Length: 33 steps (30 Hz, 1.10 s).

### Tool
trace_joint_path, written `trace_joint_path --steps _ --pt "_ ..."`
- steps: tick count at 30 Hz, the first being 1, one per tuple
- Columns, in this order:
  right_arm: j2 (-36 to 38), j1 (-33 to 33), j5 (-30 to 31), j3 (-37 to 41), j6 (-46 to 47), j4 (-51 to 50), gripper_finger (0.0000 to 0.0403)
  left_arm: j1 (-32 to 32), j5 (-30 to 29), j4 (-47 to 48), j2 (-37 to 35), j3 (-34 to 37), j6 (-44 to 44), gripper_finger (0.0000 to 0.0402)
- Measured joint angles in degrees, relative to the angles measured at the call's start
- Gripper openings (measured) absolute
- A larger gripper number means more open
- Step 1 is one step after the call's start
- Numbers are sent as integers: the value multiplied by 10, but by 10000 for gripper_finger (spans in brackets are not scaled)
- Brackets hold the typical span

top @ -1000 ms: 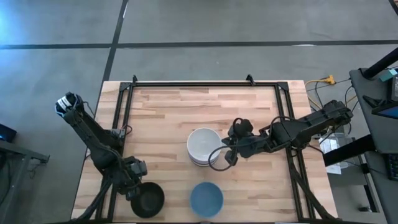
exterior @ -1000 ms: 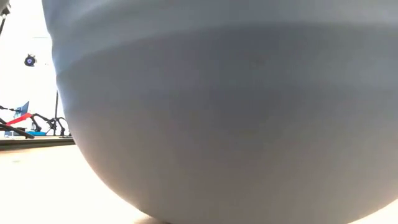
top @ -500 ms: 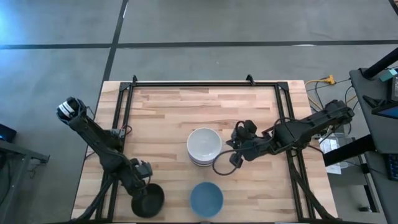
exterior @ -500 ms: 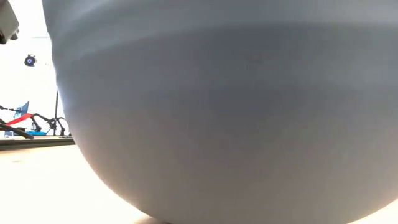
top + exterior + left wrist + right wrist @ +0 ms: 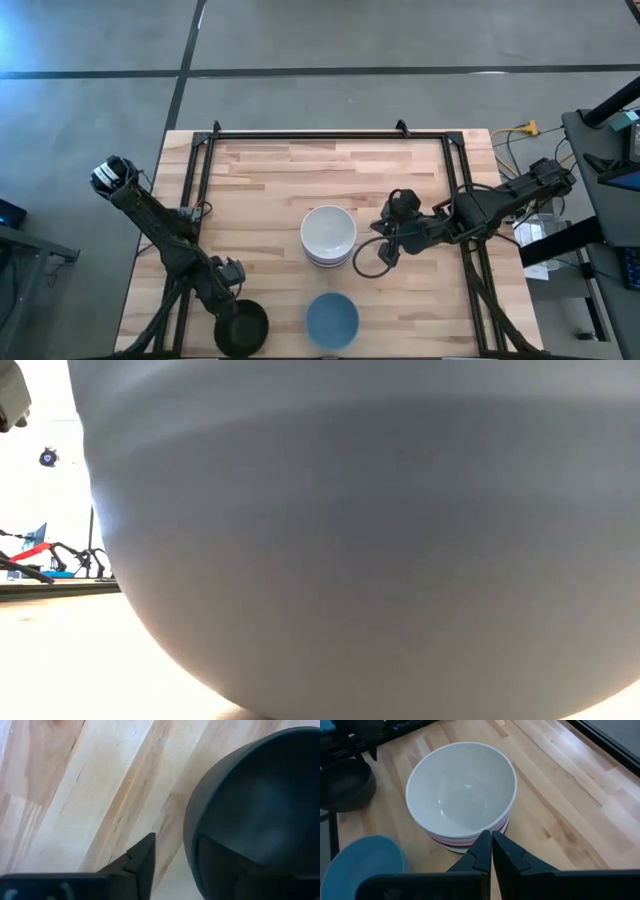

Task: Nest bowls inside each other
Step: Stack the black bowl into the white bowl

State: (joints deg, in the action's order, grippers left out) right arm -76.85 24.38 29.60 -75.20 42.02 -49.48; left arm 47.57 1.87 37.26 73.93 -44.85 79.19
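Your left gripper (image 5: 238, 318) sits at the table's (image 5: 260, 180) near left corner with its fingers (image 5: 142, 862) straddling the rim of the black bowl (image 5: 245, 330): one finger is outside the wall and the other inside, but you cannot tell from the left wrist view whether they are actually pinching the rim, since the inner finger merges with the dark interior and the bowl runs off the picture's edge. In the high view that bowl is close to the table's near edge and slightly covered by the gripper. Your right gripper (image 5: 378, 256) hangs just beside the stack of bowls (image 5: 328, 238) near the table's centre, fingers (image 5: 485, 851) pressed together with nothing between them and their tips pointing at the stack's base without clearly touching it. The white bowl (image 5: 461, 790) tops the stack; below it you see only thin edges, one pinkish and one pale, so how many bowls are nested and what colours lie deeper stays hidden. The blue bowl (image 5: 331, 318) stands alone at the near edge, apart from the stack and to the right of the black bowl. The low view is almost wholly blocked by the blue bowl's grey-blue wall (image 5: 360, 550), pressed close to the lens; only a sliver of tabletop and some cables (image 5: 50, 555) show at the left.
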Motion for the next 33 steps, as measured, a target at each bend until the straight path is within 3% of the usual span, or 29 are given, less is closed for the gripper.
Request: trace_joint_path --steps 7,20,24,29,33 --pt "4 0 0 0 5 0 9 -5 0 -8 0 3 5 172" --pt "3 16 0 0 18 0 9 -10 44 -69 75 3 0 173" --pt "3 25 0 1 33 0 9 -11 63 -70 93 0 -1 133" --pt "3 32 0 2 35 0 9 -12 67 -67 78 1 -6 23" --pt "3 31 0 2 35 0 9 -19 64 -60 58 0 -7 10"
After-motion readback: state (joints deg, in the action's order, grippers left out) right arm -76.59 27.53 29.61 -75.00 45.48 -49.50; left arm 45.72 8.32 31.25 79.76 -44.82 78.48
